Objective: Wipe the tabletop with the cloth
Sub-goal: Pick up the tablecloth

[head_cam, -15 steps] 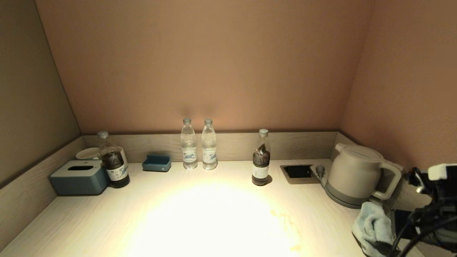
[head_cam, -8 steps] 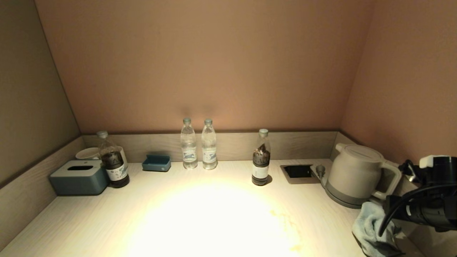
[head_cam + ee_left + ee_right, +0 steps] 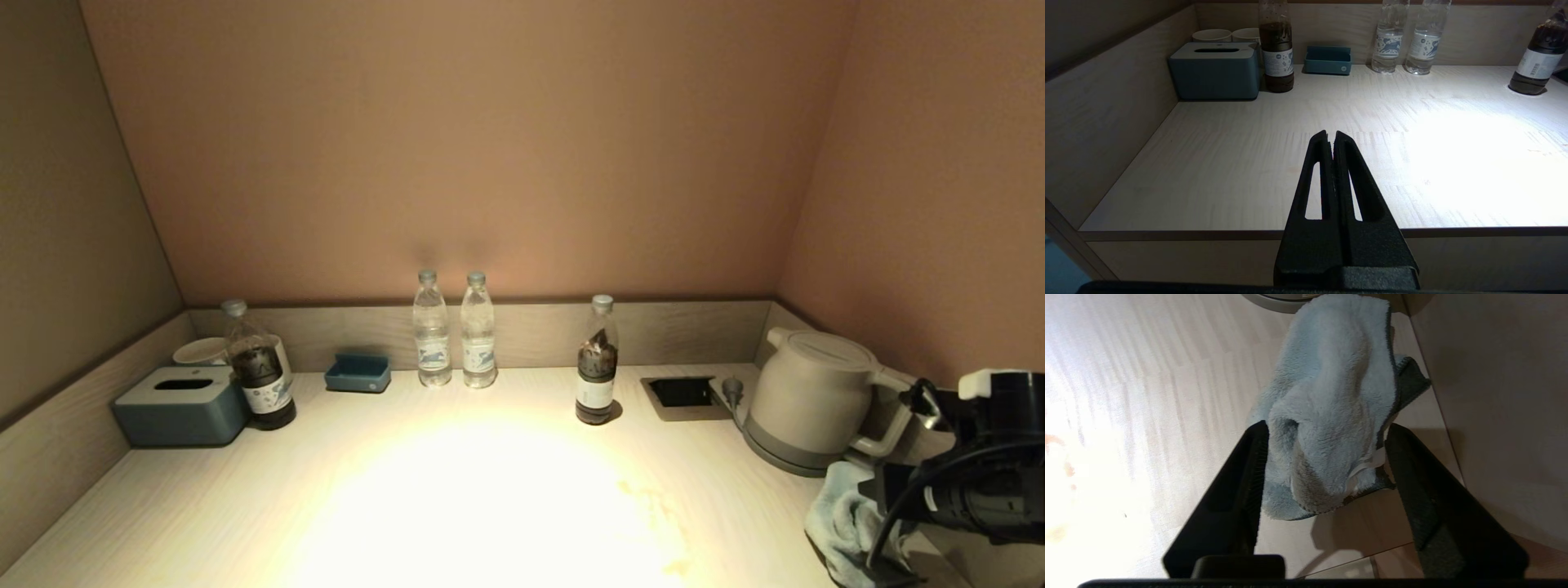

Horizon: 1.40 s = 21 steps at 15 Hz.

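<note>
Right gripper [image 3: 1325, 428] poised over the cloth [image 3: 1331, 412], its fingers spread wide to either side of the crumpled blue fabric and not yet closed on it. The cloth lies on the tabletop [image 3: 457, 498] at the near right corner, just in front of the kettle [image 3: 808, 400] and close to the right wall. Left gripper [image 3: 1331, 139] hangs parked off the front edge on the left, fingers pressed together and empty. Orange-brown stains [image 3: 649, 510] lie unwiped on the lit part of the surface, near the cloth. Judged progress: the task is at its opening stage; the grasp remains to be completed, and all wiping is still to be done.
</note>
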### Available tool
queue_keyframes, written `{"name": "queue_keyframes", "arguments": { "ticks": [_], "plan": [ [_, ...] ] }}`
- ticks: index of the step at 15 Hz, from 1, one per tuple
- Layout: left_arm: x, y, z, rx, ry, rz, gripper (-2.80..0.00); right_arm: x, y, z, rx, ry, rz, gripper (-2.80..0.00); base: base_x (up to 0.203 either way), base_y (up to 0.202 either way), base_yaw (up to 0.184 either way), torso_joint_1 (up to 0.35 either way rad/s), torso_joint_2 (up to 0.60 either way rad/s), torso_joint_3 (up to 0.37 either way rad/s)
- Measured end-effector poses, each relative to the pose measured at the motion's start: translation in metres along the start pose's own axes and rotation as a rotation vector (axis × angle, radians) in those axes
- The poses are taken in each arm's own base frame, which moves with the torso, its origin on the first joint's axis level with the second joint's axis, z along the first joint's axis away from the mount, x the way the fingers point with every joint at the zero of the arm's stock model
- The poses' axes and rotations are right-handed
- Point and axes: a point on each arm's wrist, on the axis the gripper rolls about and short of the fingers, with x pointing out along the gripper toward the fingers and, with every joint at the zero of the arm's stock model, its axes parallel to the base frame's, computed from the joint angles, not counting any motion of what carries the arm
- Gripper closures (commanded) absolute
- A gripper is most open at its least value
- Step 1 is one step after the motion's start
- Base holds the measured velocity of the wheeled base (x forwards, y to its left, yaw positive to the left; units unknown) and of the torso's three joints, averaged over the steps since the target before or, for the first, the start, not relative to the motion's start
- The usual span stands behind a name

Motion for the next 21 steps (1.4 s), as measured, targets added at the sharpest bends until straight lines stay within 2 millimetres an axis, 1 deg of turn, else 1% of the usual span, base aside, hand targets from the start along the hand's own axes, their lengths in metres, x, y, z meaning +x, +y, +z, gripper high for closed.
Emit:
{"name": "queue_keyframes", "arguments": {
  "ticks": [2,4,10,11,14,17,19,21],
  "plan": [
    [0.000,0.000,0.000,0.000,0.000,0.000,0.00,0.002,0.001,0.000,-0.005,0.004,0.019,-2.80,0.000,0.000,0.000,0.000,0.00,0.000],
    [0.000,0.000,0.000,-0.001,0.000,0.000,0.00,0.009,0.001,0.001,-0.005,0.015,0.023,-2.80,0.000,0.000,0.000,0.000,0.00,0.000],
    [0.000,0.000,0.000,0.000,0.000,0.000,0.00,0.043,-0.001,0.000,0.002,0.091,0.026,-2.80,0.000,0.000,0.000,0.000,0.00,0.000],
    [0.000,0.000,0.000,0.000,0.000,0.000,0.00,0.048,-0.001,-0.001,0.004,0.098,0.026,0.00,0.000,0.000,0.000,0.000,0.00,0.000],
    [0.000,0.000,0.000,0.000,0.000,0.000,0.00,0.056,-0.002,-0.004,0.006,0.119,0.027,0.00,0.000,0.000,0.000,0.000,0.00,0.000],
    [0.000,0.000,0.000,0.000,0.000,0.000,0.00,0.057,-0.002,-0.007,0.008,0.131,0.028,0.00,0.000,0.000,0.000,0.000,0.00,0.000],
    [0.000,0.000,0.000,0.000,-0.001,0.000,0.00,0.053,-0.001,-0.008,0.008,0.127,0.029,0.00,0.000,0.000,0.000,0.000,0.00,0.000],
    [0.000,0.000,0.000,0.000,-0.001,0.000,0.00,0.042,0.001,-0.007,0.003,0.101,0.037,0.00,0.000,0.000,0.000,0.000,0.00,0.000]
  ]
}}
